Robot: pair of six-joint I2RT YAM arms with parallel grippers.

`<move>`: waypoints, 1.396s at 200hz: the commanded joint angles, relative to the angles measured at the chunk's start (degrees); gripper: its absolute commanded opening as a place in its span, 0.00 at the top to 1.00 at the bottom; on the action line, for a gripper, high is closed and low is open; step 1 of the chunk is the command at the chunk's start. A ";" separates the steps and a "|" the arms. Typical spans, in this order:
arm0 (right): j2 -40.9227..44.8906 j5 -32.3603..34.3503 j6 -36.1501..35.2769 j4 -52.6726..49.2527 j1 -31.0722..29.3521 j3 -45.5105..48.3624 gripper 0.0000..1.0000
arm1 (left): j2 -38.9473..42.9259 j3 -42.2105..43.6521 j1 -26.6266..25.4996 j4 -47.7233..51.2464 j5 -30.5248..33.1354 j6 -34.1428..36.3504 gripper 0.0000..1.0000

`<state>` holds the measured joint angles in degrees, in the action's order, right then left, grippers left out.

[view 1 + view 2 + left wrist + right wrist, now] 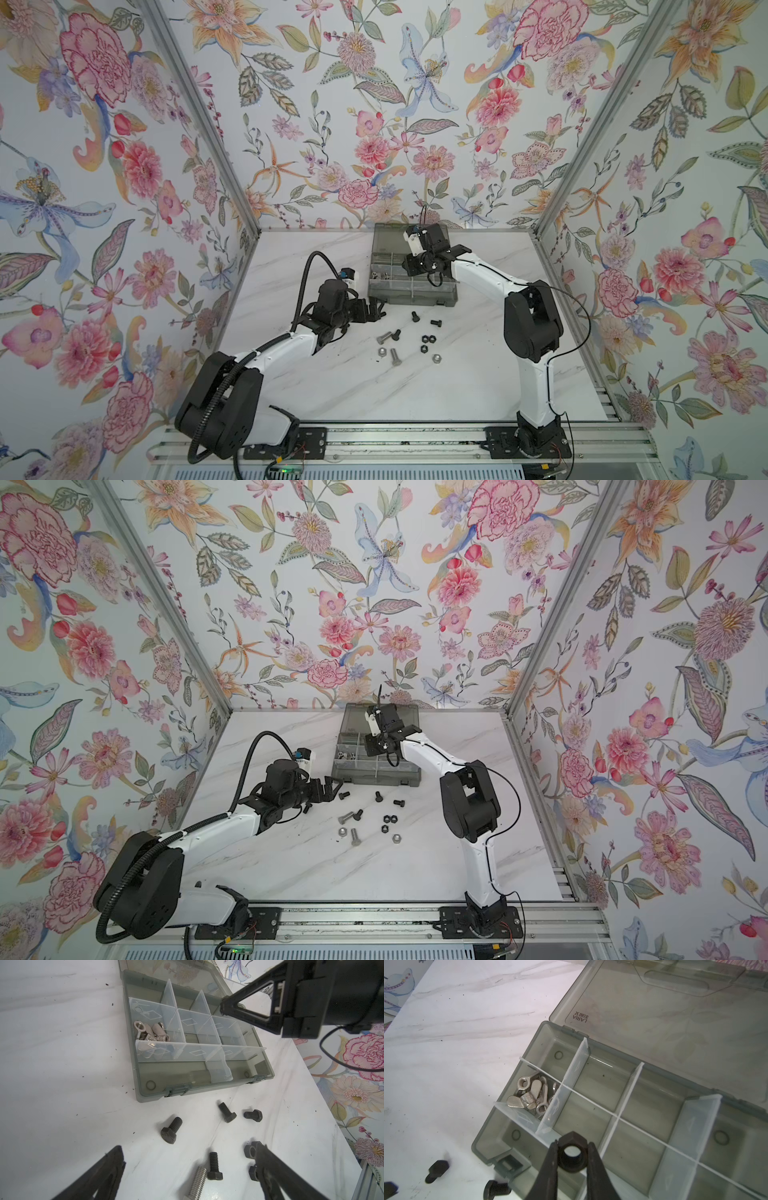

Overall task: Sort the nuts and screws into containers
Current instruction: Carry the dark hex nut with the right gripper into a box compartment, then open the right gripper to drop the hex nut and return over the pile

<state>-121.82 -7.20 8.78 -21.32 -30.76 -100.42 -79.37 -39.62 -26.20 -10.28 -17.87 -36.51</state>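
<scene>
Right end effector [572, 1144] clamps a black hex nut [572, 1165] above the open organizer box [482, 1140], where silver wing nuts [527, 1095] lie in one cell; left end effector [188, 1147] hovers, jaws wide apart, over black screws [169, 1132] scattered on the bench [62, 1064].

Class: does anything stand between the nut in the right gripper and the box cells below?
Nothing visible does. The lid lies open, and the cells below the black nut in the right gripper look empty; a thin divider runs close.
</scene>
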 commanded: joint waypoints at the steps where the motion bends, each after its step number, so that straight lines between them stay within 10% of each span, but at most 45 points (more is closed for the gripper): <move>1: -2.69 -0.97 -0.70 -3.11 -0.17 -3.04 0.97 | 1.24 0.51 0.54 0.86 -0.70 -0.10 0.01; 160: 1.17 -1.75 -1.40 -3.29 0.09 0.24 0.54 | 0.71 -0.56 0.65 1.49 -0.16 -0.58 0.01; 279: 32.33 -1.15 5.69 -3.26 -1.29 38.39 0.46 | 0.63 -0.43 0.61 0.97 0.22 -0.76 0.01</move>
<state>-93.54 -9.45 10.98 -23.29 -31.07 -67.75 -79.37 -39.62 -26.20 -9.91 -17.78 -36.93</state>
